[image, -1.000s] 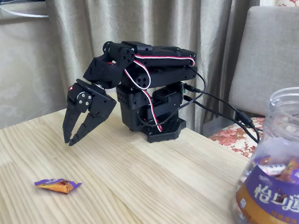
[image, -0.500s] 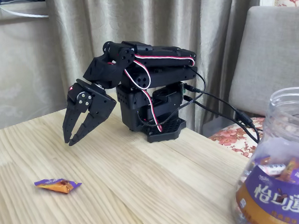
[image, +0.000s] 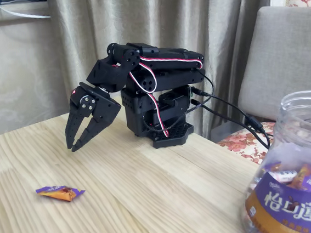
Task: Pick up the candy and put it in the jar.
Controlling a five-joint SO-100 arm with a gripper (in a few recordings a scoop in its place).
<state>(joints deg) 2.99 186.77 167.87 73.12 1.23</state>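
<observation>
Currently the black two-finger pincer (image: 73, 146) hangs slightly parted and empty above the pale wooden worktop (image: 151, 188). The small purple-wrapped candy (image: 60, 193) lies at its 7 o'clock, long axis roughly 9-to-3. The clear plastic jar (image: 293, 175) stands far off at 4 o'clock.

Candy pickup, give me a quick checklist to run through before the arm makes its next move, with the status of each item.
1. The candy lies flat on the table, nothing on or against it: ok.
2. The gripper is empty, its fingers slightly parted with tips pointing down: ok.
3. Finger opening wide enough for the candy: cannot tell.
4. Gripper lined up over the candy: not ok, it hangs nearer the arm's base, apart from the candy.
5. Table between gripper and candy free of obstacles: ok.
6. The jar stands upright with no lid on its mouth: ok.
</observation>
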